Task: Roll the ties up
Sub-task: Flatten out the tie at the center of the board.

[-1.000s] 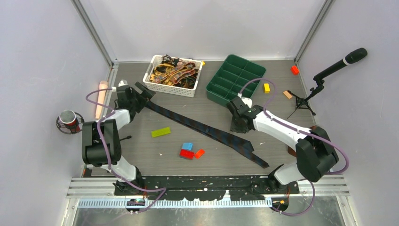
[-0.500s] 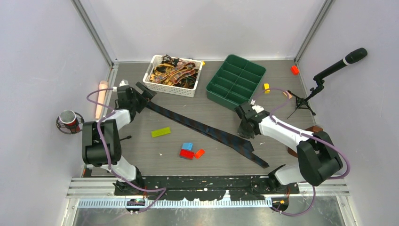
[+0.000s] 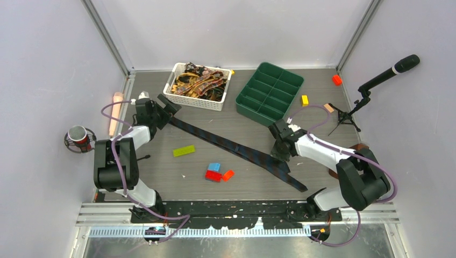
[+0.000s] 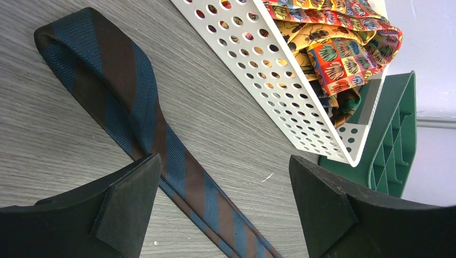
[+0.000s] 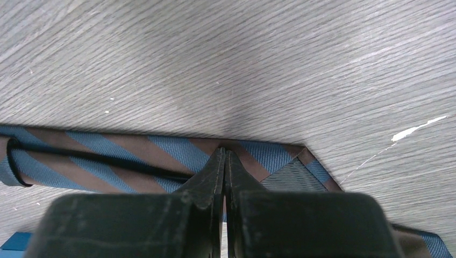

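1. The dark navy fabric tie with brown diagonal stripes (image 3: 236,148) lies flat and slantwise across the grey wood-grain desk (image 3: 161,161). Its folded middle is beside the white perforated plastic basket (image 3: 194,102), and its wide end points toward the right arm.
2. The right hand (image 5: 224,156) has its fingers pressed together at the edge of the wide end. Whether cloth is caught between them cannot be told.
3. The left hand (image 4: 219,172) hangs spread wide over the tie's folded middle, gripping nothing.
4. The step appears to be starting the roll at the wide end. It likely calls for a sure pinch of the cloth and a first turn made square to the tie's length, so the coil does not cone.
5. Pinning the folded middle with the left hand would probably keep the strip taut.
6. The red, blue and orange plastic bricks (image 3: 213,175) lie near the tie and could snag the roll.
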Motion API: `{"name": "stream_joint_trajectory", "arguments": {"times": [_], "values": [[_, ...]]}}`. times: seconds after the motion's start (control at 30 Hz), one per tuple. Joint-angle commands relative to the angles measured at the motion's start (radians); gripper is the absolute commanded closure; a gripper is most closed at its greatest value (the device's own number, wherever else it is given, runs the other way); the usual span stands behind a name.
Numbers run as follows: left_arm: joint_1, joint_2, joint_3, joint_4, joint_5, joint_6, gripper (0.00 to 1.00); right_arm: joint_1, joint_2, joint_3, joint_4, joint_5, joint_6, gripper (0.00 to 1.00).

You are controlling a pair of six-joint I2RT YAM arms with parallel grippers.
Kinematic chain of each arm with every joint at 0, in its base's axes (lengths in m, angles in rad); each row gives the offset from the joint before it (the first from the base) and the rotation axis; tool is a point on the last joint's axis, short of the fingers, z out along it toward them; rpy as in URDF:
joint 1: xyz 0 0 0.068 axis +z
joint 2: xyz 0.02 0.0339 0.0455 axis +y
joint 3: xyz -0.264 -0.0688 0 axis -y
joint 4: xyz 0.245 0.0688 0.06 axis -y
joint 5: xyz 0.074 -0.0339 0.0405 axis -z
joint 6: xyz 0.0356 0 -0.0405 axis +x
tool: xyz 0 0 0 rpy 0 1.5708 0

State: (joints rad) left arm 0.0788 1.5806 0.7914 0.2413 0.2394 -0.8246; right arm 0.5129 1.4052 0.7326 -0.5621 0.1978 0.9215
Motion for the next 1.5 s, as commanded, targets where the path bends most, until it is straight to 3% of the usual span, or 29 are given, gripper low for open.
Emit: {"name": "stream_joint_trajectory", "arguments": {"times": [0.0, 0.33, 0.7, 0.87, 1.23, 1.47], "values": [[-0.002, -0.039, -0.001, 0.012, 0.005, 0.028, 0.08, -0.01, 0.017, -0.017, 0.028, 0.018, 0.029, 0.95], [0.008, -0.021, 0.018, -0.003, -0.005, 0.042, 0.05, -0.018, 0.102, -0.034, 0.038, 0.012, 0.054, 1.0], [0.011, 0.028, 0.017, 0.001, 0.023, 0.061, 0.18, -0.02, 0.111, -0.038, 0.041, 0.019, 0.053, 1.0], [0.008, 0.037, 0.005, -0.004, 0.019, 0.067, 0.18, -0.021, 0.108, -0.038, 0.041, 0.018, 0.051, 1.0], [-0.007, -0.008, 0.021, -0.076, -0.129, 0.15, 0.15, -0.022, 0.1, -0.038, 0.04, 0.014, 0.044, 1.0], [-0.006, 0.039, 0.022, 0.057, -0.083, 0.137, 0.22, -0.024, 0.104, -0.037, 0.04, 0.012, 0.037, 1.0]]}}
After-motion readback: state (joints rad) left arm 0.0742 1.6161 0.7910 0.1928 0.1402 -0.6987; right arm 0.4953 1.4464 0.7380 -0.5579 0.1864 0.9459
